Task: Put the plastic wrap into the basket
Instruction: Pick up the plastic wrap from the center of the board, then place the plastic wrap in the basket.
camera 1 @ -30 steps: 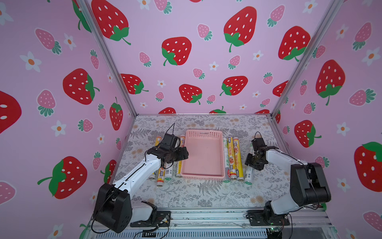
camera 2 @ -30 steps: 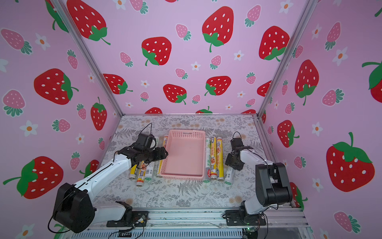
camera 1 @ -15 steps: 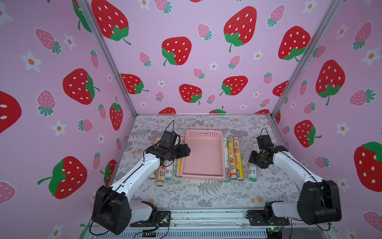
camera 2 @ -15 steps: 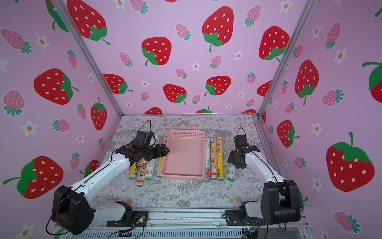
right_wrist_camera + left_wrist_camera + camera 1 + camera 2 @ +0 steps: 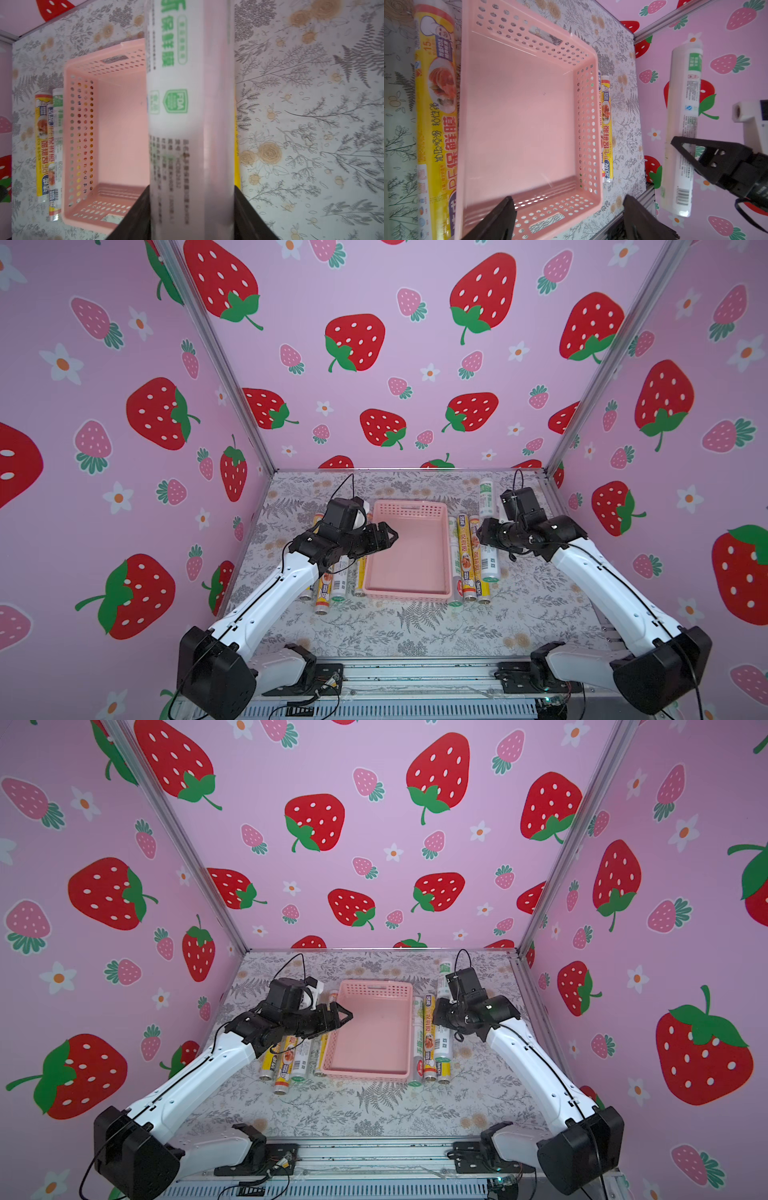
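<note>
The pink basket (image 5: 409, 508) (image 5: 376, 990) lies in the middle of the table with nothing in it. My right gripper (image 5: 482, 537) (image 5: 192, 191) is shut on a white plastic wrap roll with green labels (image 5: 485, 495) (image 5: 187, 104) (image 5: 683, 116). It holds the roll in the air, lengthwise, just right of the basket (image 5: 108, 128). My left gripper (image 5: 388, 536) (image 5: 568, 199) hangs open over the basket's left rim (image 5: 467, 124). Other rolls lie left (image 5: 328, 589) and right (image 5: 467, 560) of the basket.
A yellow roll (image 5: 436, 104) lies tight against the basket's left wall, and a white and green one (image 5: 606, 128) against its right wall. The aluminium frame rail (image 5: 548, 489) and the pink strawberry walls close the table in at the back and sides.
My right gripper has lifted the white roll off the table and carried it left toward the basket. My left gripper has shifted a little right, over the basket's rim.
</note>
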Robot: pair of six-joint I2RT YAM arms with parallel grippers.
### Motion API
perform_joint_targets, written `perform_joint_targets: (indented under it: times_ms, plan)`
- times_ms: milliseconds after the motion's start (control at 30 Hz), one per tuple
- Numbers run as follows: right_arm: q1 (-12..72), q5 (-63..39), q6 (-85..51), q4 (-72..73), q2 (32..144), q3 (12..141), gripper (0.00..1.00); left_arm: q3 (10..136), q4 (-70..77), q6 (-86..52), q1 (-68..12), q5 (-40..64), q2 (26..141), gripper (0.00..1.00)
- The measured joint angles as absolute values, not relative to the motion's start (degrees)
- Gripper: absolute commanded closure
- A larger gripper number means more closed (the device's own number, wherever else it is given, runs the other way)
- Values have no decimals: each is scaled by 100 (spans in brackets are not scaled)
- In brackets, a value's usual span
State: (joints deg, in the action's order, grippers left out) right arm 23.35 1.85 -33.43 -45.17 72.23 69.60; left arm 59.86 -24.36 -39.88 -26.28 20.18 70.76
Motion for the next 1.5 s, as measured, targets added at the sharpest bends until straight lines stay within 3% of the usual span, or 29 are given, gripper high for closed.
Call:
perform_joint_targets:
  times_ms: [500,1500]
  plan:
    - [3461,388,-4213,-3627,8554,7227,86,5695,-1999,-4440,-2877,1490,6860,15]
    - [4156,976,-4733,-3238,9780,7227,91,5413,-2130,-4329,-2873,998,6842,14]
